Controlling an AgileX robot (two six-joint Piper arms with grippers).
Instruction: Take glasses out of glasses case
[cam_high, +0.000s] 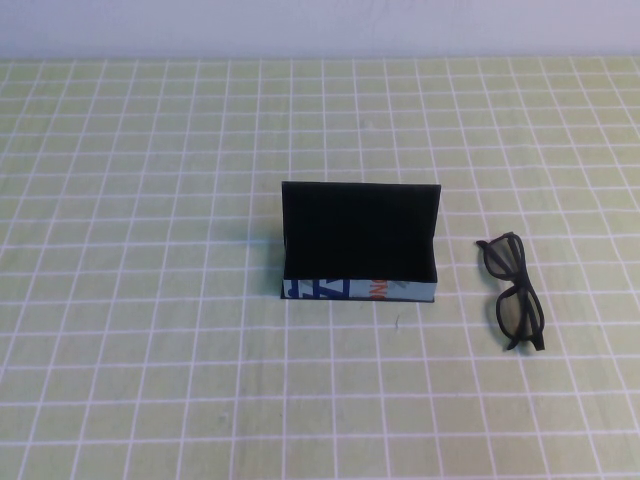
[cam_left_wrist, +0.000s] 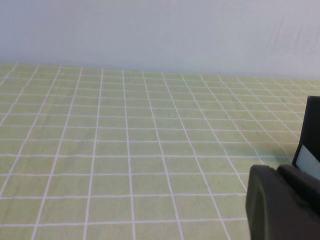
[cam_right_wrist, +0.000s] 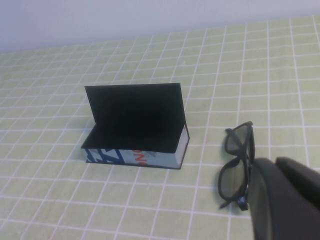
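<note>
The glasses case (cam_high: 360, 243) stands open in the middle of the table, with its lid upright at the back and nothing visible inside. The black glasses (cam_high: 514, 290) lie on the cloth to the right of the case, apart from it. Neither gripper shows in the high view. In the right wrist view the case (cam_right_wrist: 135, 125) and the glasses (cam_right_wrist: 235, 165) both show, and my right gripper (cam_right_wrist: 275, 162) is shut and empty high above the table, well short of the glasses. In the left wrist view my left gripper (cam_left_wrist: 277, 170) is shut and empty, with a corner of the case (cam_left_wrist: 311, 135) just beyond it.
A green cloth with a white grid (cam_high: 150, 300) covers the whole table. A pale wall (cam_high: 320, 25) runs along the far edge. Open cloth lies left of the case and in front of it.
</note>
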